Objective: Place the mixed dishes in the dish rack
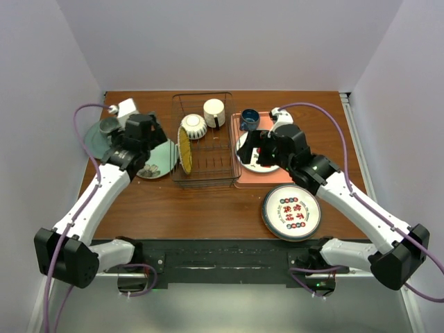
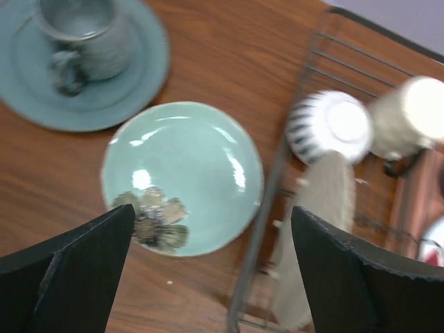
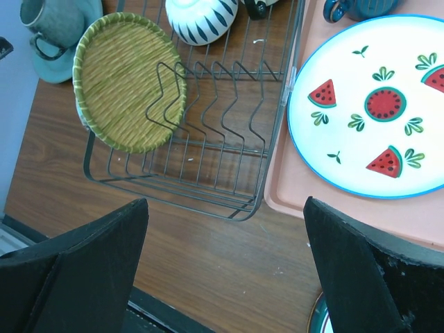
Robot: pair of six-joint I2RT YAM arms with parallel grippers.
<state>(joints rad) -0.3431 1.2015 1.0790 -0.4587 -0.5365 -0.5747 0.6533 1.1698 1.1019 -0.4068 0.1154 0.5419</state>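
Top external view: a dark thin-wire dish rack (image 1: 211, 159) on the wooden table (image 1: 208, 208) is loaded with a striped cream bowl (image 1: 193, 125), a cream mug (image 1: 214, 112) and a woven-textured yellow plate (image 1: 184, 150) stood on edge. A glossy mint-green plate (image 2: 184, 173) is laid flat just left of it, under the left pincer (image 2: 214, 211), jaws spread and empty. The right pincer (image 3: 225, 202), also spread and empty, is held above the rack's edge and a pink tray (image 3: 291, 191) bearing a fruit-painted plate (image 3: 374, 104).

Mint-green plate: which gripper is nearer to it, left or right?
Left. The left gripper hovers above the mint-green plate; the right gripper is on the far side of the dish rack, near the pink tray.
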